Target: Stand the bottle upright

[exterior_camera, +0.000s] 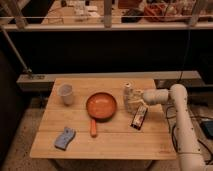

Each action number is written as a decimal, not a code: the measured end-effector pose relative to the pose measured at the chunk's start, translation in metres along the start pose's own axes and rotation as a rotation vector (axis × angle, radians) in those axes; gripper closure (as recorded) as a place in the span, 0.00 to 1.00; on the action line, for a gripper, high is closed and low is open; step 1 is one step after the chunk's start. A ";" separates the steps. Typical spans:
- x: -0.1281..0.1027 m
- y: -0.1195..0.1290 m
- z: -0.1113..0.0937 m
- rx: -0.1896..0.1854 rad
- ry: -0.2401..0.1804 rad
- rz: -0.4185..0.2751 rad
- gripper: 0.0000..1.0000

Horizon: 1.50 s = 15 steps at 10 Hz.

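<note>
The bottle (128,92) is small, pale and translucent, and is on the wooden table (105,142) right of centre. It looks roughly upright with its light cap on top. My gripper (133,103) reaches in from the right at the end of the white arm (177,107). It is right at the bottle's lower part and partly merges with it. I cannot tell whether it is touching the bottle.
An orange frying pan (101,106) sits just left of the bottle, handle toward the front. A white cup (65,93) stands at the back left. A blue sponge (65,138) lies at the front left. A dark flat packet (139,116) lies just in front of the gripper.
</note>
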 end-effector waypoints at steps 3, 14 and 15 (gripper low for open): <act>0.000 -0.002 0.005 0.009 -0.006 -0.001 0.99; -0.013 -0.009 0.018 0.035 -0.035 0.017 0.99; -0.014 -0.009 0.017 0.035 -0.035 0.018 0.99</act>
